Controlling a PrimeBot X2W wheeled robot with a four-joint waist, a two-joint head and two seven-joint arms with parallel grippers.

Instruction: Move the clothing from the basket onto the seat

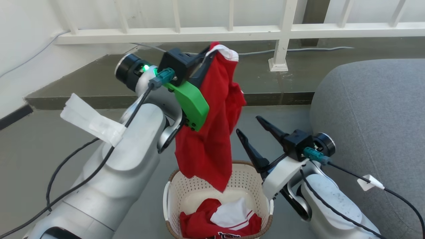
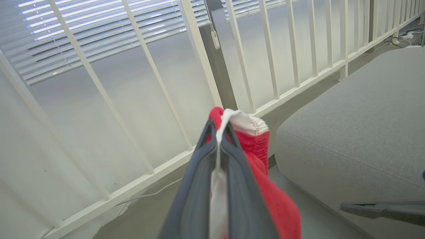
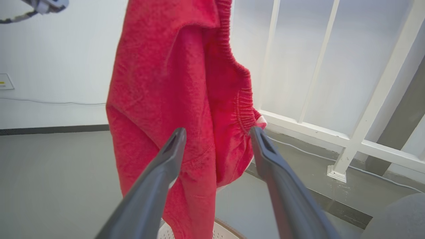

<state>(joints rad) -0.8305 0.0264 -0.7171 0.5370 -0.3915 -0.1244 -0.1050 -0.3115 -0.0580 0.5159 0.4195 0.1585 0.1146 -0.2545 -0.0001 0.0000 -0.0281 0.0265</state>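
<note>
- Left arm: the pale forearm rises from the near left, wrist raised high, fingers pointing right.
- Left gripper (image 1: 208, 54): fingers clenched on the white-trimmed waistband of a red garment (image 1: 209, 132). The wrist view shows white fabric pinched flat between them.
- Red garment: hangs free from that grip, its lowest corner dangling over the basket (image 1: 244, 176).
- Basket: on the floor, near centre. A second red garment (image 1: 196, 222) with white lining lies crumpled inside.
- Right gripper (image 1: 247, 123): low, just right of the basket, fingers spread wide and holding nothing, aimed up-left at the hanging cloth. Contact cannot be told.
- Seat (image 1: 372, 109): grey cushion at the right, apart from the hanging garment.
</note>
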